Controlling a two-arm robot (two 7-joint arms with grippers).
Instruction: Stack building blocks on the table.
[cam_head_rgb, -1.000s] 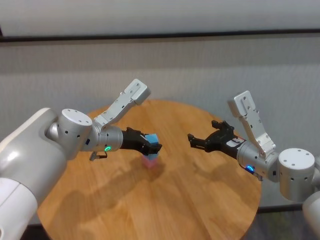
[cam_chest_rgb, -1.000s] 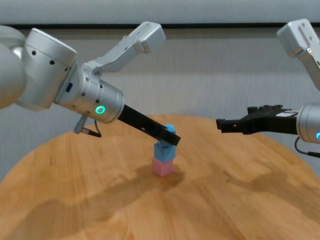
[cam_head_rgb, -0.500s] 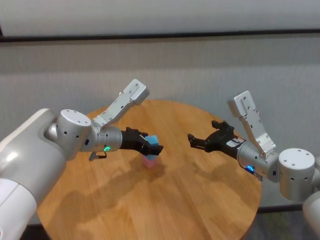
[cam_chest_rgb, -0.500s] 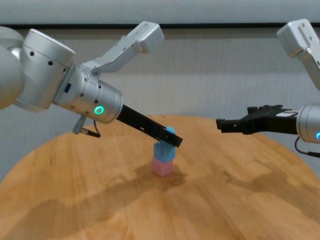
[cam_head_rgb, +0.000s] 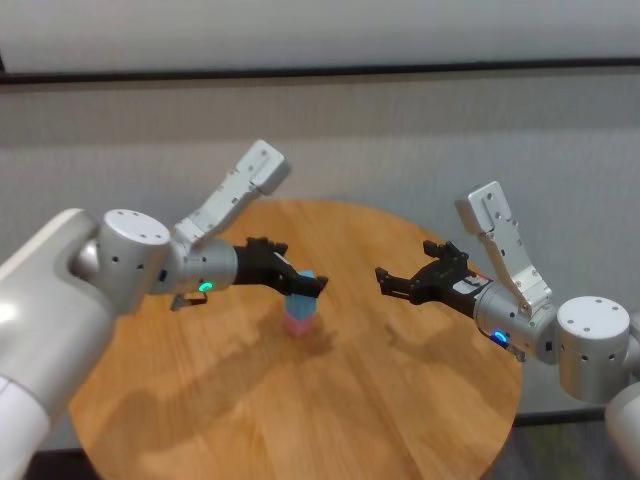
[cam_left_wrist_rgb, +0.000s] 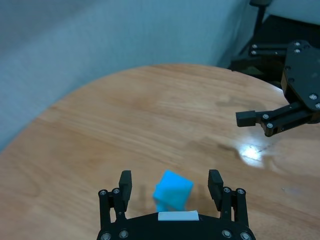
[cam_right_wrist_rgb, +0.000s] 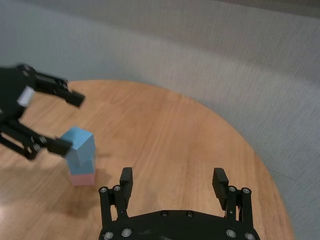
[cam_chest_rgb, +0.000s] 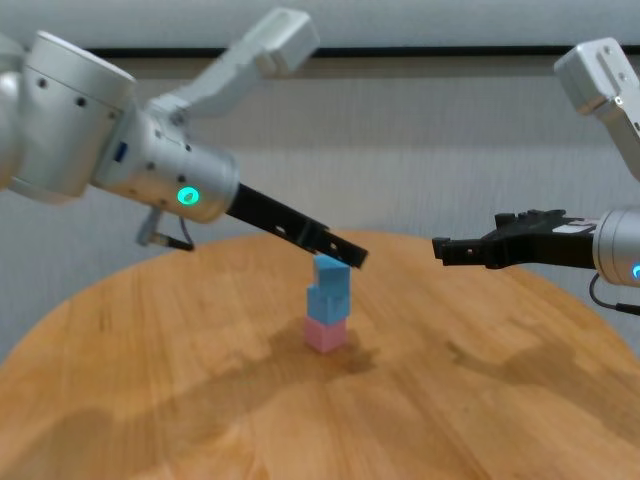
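Although the round wood-grain desk (cam_head_rgb: 330, 400) carries a complete three-block stack, the placement is only just finished. Compared with half a second ago, the left arm has risen and drawn back, so its left gripper (cam_chest_rgb: 338, 249) now sits above and slightly behind the column instead of around the top block. Its fingers (cam_left_wrist_rgb: 125, 181) are spread wide, released, with nothing between them; the wrist view shows the top blue block (cam_left_wrist_rgb: 173, 189) standing free in the gap below.

The right gripper (cam_head_rgb: 382, 281) hangs over the desk's right half, well apart from the stack, parted and empty, unchanged from the earlier frames.

Stack, base upward: pink block (cam_chest_rgb: 326, 334) on the desk near its centre, lower blue block (cam_chest_rgb: 327, 301) seated on it, top blue block (cam_chest_rgb: 331, 271) seated on that. The top block looks turned a little about its vertical axis relative to the one beneath, and the right wrist view shows its upper corner overhanging slightly. No tilt is evident.

Judgement: the release has held, and the stacking is in effect done. The remaining risk is a finger catching the top block during withdrawal; a clear upward retreat before any sideways motion seems advisable.
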